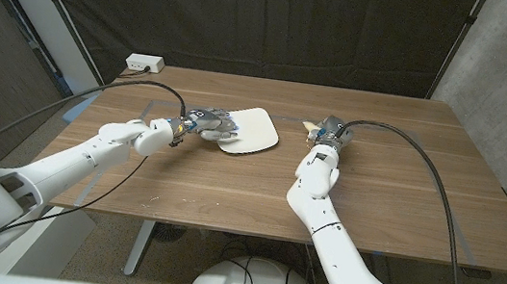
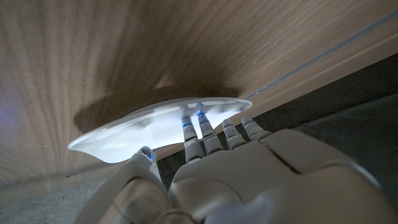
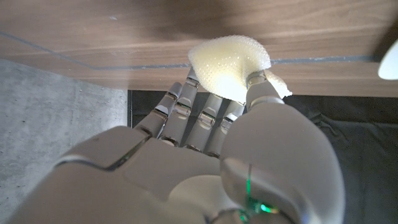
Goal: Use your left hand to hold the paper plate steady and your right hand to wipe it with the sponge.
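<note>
A white paper plate [image 1: 253, 129] lies on the wooden table, a little left of the middle. My left hand [image 1: 207, 125] is at its left rim. In the left wrist view its fingers [image 2: 199, 134] reach onto the plate [image 2: 143, 127] while the thumb sits at the rim's edge, holding it. My right hand [image 1: 329, 132] is to the right of the plate and apart from it. It pinches a pale yellow sponge [image 1: 311, 127] between thumb and fingers. The right wrist view shows the sponge [image 3: 229, 62] squeezed at the fingertips just over the table.
A white box with a cable [image 1: 143, 63] sits at the table's back left corner. Thin tape lines [image 1: 146, 108] mark the tabletop [image 1: 404, 180]. Black cables trail from both wrists. A dark curtain hangs behind, and a concrete wall stands at right.
</note>
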You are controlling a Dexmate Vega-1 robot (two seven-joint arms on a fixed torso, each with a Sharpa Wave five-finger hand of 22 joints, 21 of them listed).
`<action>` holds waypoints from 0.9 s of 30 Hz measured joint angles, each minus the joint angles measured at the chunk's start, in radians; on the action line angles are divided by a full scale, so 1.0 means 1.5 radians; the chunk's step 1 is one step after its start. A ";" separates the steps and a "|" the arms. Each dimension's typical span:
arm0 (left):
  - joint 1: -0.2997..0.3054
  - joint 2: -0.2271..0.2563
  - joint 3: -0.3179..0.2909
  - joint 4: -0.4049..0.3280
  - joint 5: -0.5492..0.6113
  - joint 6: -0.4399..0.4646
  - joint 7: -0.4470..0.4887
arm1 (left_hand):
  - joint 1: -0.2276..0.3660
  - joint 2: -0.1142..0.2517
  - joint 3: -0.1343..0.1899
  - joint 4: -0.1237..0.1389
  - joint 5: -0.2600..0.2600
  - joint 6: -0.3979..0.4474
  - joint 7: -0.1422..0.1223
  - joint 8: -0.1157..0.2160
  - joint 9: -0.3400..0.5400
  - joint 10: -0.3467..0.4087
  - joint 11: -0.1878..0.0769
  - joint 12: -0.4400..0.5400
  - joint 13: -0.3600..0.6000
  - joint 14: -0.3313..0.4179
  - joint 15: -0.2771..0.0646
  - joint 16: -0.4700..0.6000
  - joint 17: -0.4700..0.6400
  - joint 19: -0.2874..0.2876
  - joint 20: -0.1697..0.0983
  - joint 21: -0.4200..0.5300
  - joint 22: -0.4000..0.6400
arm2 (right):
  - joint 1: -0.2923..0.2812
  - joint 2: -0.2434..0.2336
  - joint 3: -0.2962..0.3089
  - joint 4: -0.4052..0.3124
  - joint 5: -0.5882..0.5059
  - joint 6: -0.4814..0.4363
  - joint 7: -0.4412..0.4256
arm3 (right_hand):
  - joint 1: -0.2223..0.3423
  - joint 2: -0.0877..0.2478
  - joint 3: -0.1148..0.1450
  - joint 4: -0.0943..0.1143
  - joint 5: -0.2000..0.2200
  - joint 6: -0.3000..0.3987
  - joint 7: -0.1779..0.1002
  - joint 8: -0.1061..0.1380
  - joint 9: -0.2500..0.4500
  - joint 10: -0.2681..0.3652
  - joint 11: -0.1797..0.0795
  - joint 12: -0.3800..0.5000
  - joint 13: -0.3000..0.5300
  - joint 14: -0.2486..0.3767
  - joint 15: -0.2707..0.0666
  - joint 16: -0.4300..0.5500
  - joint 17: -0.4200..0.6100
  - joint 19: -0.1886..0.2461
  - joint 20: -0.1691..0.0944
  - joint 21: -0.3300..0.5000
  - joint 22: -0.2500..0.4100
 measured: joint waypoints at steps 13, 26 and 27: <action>0.004 0.001 -0.001 -0.004 0.000 0.002 0.001 | 0.000 0.000 0.000 0.000 0.000 -0.002 0.002 -0.005 0.000 0.000 0.000 0.000 0.000 0.000 0.000 0.000 0.000 0.002 -0.002 0.000 0.000 | 0.025 -0.019 -0.015 0.013 0.049 0.073 -0.037 | -0.004 -0.002 -0.003 0.003 -0.001 0.001 -0.001 -0.005 0.000 0.000 0.000 -0.003 -0.003 0.003 -0.003 -0.006 0.000 0.002 0.003 0.005 0.000; 0.005 0.001 -0.002 -0.007 -0.001 0.005 0.001 | 0.000 0.000 0.000 0.000 0.000 -0.003 0.003 -0.002 0.003 0.000 0.000 0.000 0.000 0.000 0.000 0.000 0.000 0.002 -0.002 0.000 0.000 | 0.049 -0.034 -0.033 0.034 0.081 0.137 -0.044 | -0.004 -0.002 -0.003 0.003 -0.003 0.006 -0.001 -0.013 0.000 0.000 0.000 -0.008 -0.003 0.006 -0.004 -0.008 -0.003 0.002 0.003 0.005 0.000; 0.005 0.001 -0.002 -0.007 -0.001 0.005 0.001 | 0.000 0.000 0.000 0.000 0.000 -0.003 0.003 -0.002 0.003 0.000 0.000 0.000 0.000 0.000 0.000 0.000 0.000 0.002 -0.002 0.000 0.000 | 0.054 -0.036 -0.035 0.040 0.084 0.145 -0.044 | -0.004 -0.002 -0.003 0.003 -0.003 0.006 -0.001 -0.013 0.000 0.000 0.000 -0.008 -0.004 0.006 -0.004 -0.008 -0.002 0.002 0.003 0.005 0.000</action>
